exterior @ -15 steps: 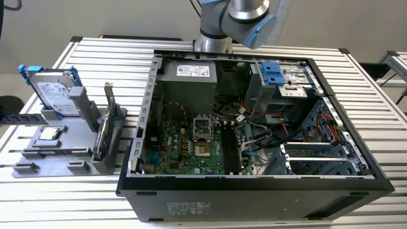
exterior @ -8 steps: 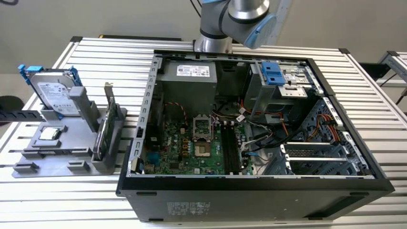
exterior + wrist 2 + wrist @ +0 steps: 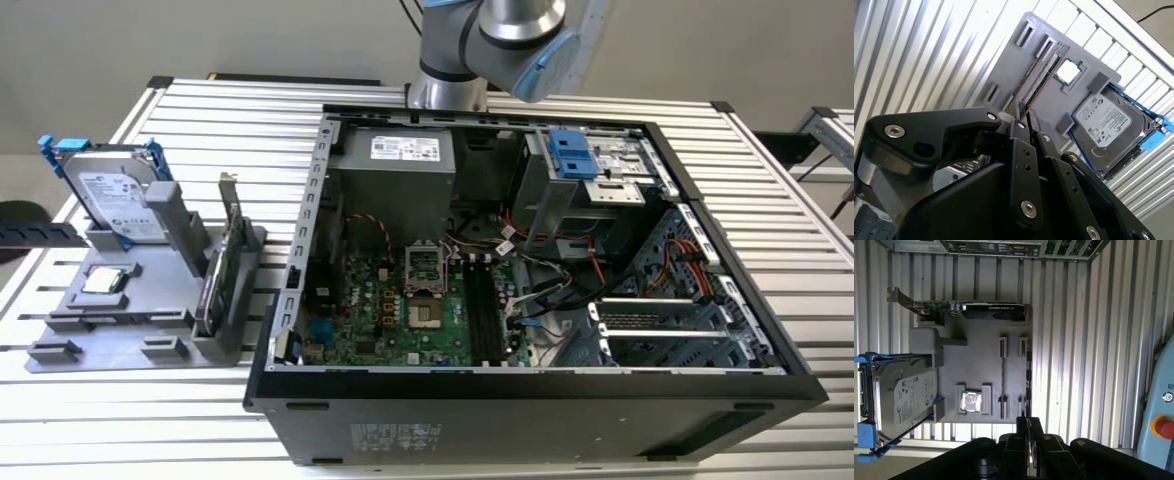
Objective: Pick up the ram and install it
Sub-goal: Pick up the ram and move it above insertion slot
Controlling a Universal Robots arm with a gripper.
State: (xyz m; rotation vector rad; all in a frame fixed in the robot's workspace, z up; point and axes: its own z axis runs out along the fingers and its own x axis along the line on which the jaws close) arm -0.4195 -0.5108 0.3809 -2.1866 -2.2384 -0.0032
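— What is nearest in the exterior view?
— A black computer case [image 3: 534, 400] stands open on the slatted metal desk [image 3: 134, 430], with its motherboard [image 3: 387, 320] showing. Just beside it, on the exterior view's left, sits a grey holder tray [image 3: 134, 312].

— What is on the tray?
— A green card [image 3: 234, 260] stands on edge along the side toward the case. A processor chip [image 3: 107, 280] lies flat in the middle. A hard drive [image 3: 114, 195] in blue rails leans upright at the far end. In the second wrist view one ram [image 3: 1041, 75] stick stands on its long edge in the tray, just beside the chip.

— Does anything crowd the ram in the tray?
— The chip's frame is on one side, and small raised slot blocks [image 3: 1046, 46] sit near its ends.

— And the arm?
— The arm [image 3: 514, 30] stands behind the case and reaches past the picture's top edge. In the first wrist view the hand [image 3: 1029, 424] hovers over the tray, pointing down at it, well apart from the ram in the tray. Its fingers [image 3: 1020, 165] lie nearly pressed together, pinching a ram stick.

— How many of each?
— Two ram sticks that I can make out, one card, one chip, one drive, one case, one arm and two fingers.
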